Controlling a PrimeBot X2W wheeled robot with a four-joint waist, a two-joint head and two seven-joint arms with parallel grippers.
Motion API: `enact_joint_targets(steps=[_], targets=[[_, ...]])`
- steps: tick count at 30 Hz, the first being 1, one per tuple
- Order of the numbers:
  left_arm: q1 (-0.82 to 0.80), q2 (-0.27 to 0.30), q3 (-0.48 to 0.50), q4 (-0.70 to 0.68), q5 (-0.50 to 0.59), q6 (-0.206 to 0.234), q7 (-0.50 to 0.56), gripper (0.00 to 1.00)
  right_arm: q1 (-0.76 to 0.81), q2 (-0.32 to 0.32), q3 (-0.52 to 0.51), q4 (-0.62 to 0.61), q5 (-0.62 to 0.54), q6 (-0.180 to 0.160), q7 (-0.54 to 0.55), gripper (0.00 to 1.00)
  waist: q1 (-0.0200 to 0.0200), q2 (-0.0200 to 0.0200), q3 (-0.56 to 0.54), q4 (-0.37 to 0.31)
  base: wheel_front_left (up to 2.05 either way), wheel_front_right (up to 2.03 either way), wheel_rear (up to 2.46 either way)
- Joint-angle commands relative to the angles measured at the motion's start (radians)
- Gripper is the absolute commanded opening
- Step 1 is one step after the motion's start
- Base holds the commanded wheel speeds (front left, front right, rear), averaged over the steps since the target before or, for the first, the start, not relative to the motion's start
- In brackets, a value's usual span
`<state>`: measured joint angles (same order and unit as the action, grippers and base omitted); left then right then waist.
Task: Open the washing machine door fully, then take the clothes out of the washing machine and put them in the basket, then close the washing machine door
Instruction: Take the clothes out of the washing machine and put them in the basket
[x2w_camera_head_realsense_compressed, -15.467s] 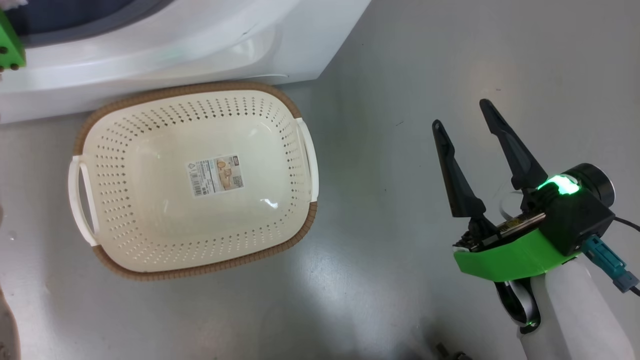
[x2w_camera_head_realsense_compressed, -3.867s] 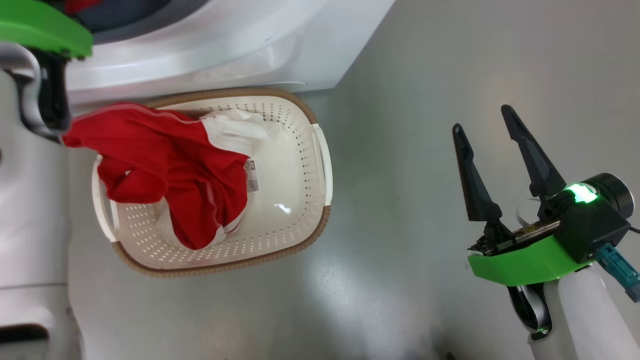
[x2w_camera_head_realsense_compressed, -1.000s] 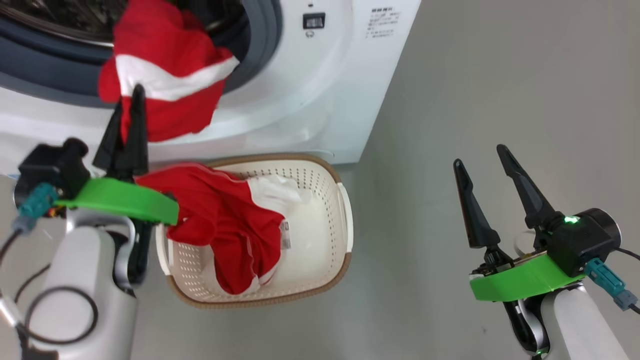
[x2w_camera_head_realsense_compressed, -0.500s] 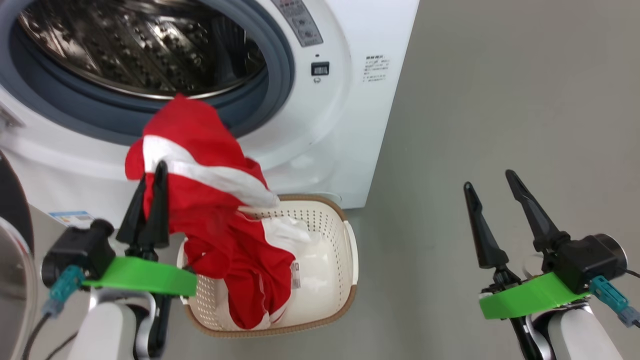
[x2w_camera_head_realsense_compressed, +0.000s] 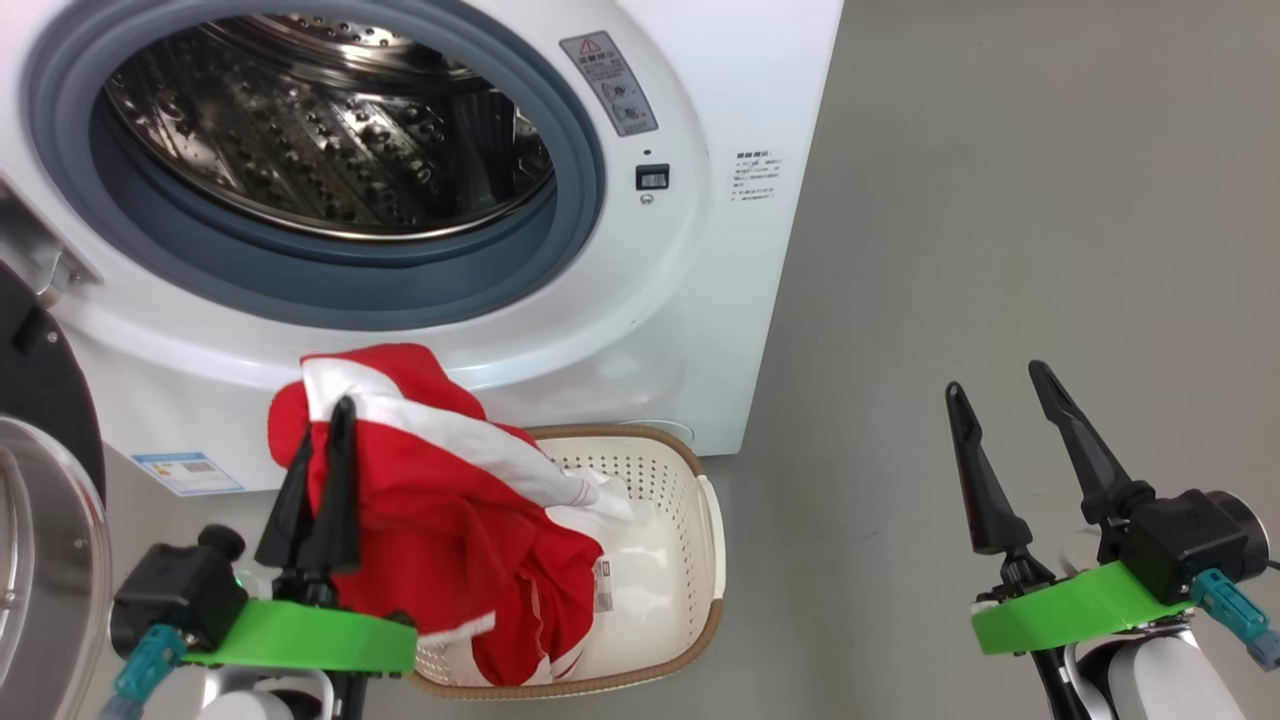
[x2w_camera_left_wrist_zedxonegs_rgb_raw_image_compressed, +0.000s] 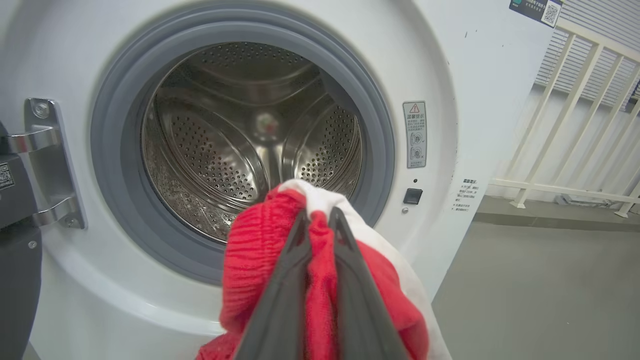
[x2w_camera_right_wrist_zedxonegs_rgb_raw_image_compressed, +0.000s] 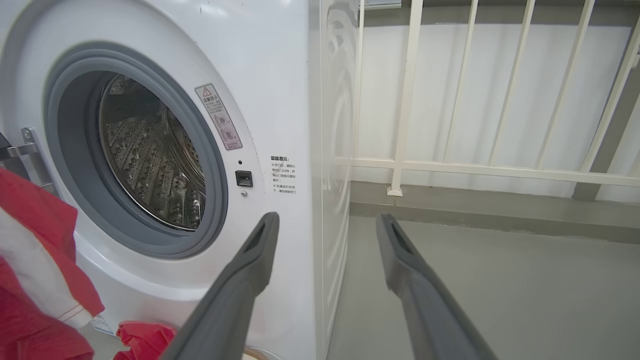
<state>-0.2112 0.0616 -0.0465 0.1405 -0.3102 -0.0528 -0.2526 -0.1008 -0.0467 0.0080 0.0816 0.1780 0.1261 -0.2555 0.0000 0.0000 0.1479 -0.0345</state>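
The washing machine (x2w_camera_head_realsense_compressed: 700, 90) stands with its steel drum (x2w_camera_head_realsense_compressed: 320, 150) bare of cloth. Its door (x2w_camera_head_realsense_compressed: 30, 400) is swung open at the far left. Below the opening sits the basket (x2w_camera_head_realsense_compressed: 695, 530) with red and white clothes (x2w_camera_head_realsense_compressed: 530, 590) draped inside. My left gripper (x2w_camera_head_realsense_compressed: 325, 430) is shut on another red garment with a white stripe (x2w_camera_head_realsense_compressed: 420, 450), held above the basket's left end. In the left wrist view the fingers (x2w_camera_left_wrist_zedxonegs_rgb_raw_image_compressed: 295, 280) pinch red cloth (x2w_camera_left_wrist_zedxonegs_rgb_raw_image_compressed: 255, 255) in front of the drum (x2w_camera_left_wrist_zedxonegs_rgb_raw_image_compressed: 240, 140). My right gripper (x2w_camera_head_realsense_compressed: 997, 382) is open over the floor, nothing between its fingers (x2w_camera_right_wrist_zedxonegs_rgb_raw_image_compressed: 250, 270).
Grey floor (x2w_camera_head_realsense_compressed: 1000, 200) stretches to the right of the machine. A white railing (x2w_camera_right_wrist_zedxonegs_rgb_raw_image_compressed: 475, 170) runs along the wall beside it. The door's metal hinge (x2w_camera_left_wrist_zedxonegs_rgb_raw_image_compressed: 45, 165) sits left of the grey rubber ring (x2w_camera_left_wrist_zedxonegs_rgb_raw_image_compressed: 115, 150).
The head camera has tilted up, showing more of the drum. My left gripper has drawn the red garment out of the drum mouth and over the basket. The right gripper stays open.
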Motion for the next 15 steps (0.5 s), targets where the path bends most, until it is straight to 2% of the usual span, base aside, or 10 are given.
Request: enact_joint_targets(steps=[1, 8, 15], targets=[[0.001, 0.01, 0.031, -0.034, -0.002, 0.005, -0.009, 0.0, 0.007, -0.004, 0.018, -0.026, 0.006, 0.005, -0.006, 1.0, 0.0, 0.0, -0.005, 0.001, 0.0, 0.0, 0.0], [0.016, 0.002, 0.018, -0.011, -0.013, 0.005, -0.009, 0.0, 0.021, -0.004, 0.022, -0.025, 0.007, 0.005, -0.006, 1.0, 0.0, 0.0, -0.006, -0.001, 0.0, 0.0, 0.0], [-0.021, -0.003, -0.003, 0.099, -0.048, 0.004, 0.005, 0.0, 0.015, -0.004, 0.024, -0.031, 0.002, 0.005, -0.006, 1.0, 0.0, 0.0, 0.025, -0.007, 0.0, 0.0, 0.0]])
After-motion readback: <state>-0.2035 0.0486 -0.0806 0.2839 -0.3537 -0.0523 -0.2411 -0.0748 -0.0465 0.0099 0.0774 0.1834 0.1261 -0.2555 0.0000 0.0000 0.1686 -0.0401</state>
